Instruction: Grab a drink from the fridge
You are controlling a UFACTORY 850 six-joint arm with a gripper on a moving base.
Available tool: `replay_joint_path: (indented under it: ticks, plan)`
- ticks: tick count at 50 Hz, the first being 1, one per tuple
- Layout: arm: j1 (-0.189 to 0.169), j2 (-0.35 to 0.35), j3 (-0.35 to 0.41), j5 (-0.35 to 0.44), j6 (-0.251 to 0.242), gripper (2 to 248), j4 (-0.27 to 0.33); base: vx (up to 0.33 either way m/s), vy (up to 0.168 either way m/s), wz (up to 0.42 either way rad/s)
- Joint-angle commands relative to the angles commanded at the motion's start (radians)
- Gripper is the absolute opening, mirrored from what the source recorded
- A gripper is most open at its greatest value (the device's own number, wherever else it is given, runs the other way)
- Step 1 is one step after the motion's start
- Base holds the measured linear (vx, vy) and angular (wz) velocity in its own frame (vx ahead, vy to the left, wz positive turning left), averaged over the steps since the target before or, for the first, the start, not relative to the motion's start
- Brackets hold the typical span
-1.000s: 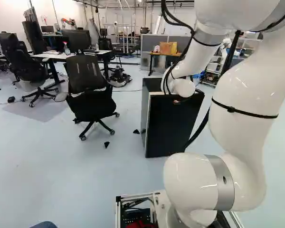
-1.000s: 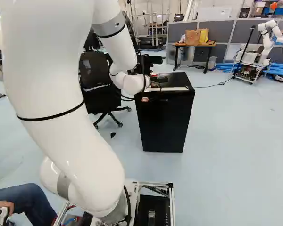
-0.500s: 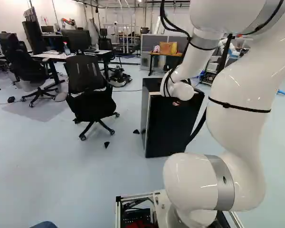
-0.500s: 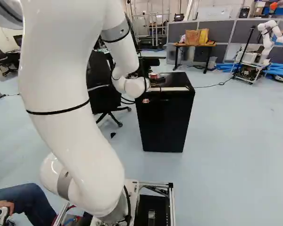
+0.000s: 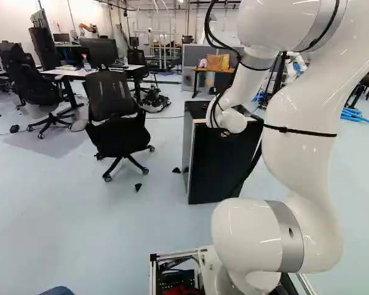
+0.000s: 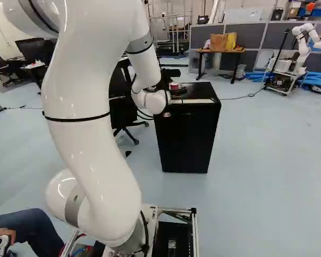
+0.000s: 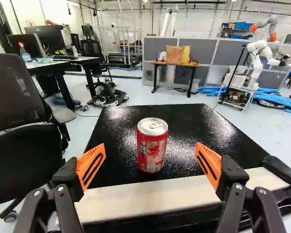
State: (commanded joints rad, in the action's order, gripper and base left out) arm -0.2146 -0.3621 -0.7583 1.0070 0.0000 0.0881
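Clearly, the black fridge (image 6: pixel 187 142) is faced head-on, and by the near edge of its top the jaws are spread wide, with nothing held. Straight ahead of them, in line with the middle of the gap, the red can (image 7: pixel 153 148) is stood upright on the fridge's top. For a grab, the jaws may need to be moved straight forward, then closed around its sides.

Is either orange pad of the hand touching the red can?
Apart. In the wrist view the hand is open, and the black fridge top shows between the red can and each orange pad.
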Motion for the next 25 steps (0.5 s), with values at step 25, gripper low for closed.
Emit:
replay_joint_path:
  ticks: [25]
  plan:
    - [-0.005,-0.106,-0.069,0.096,0.0,247,0.0,0.0,0.0,0.0]
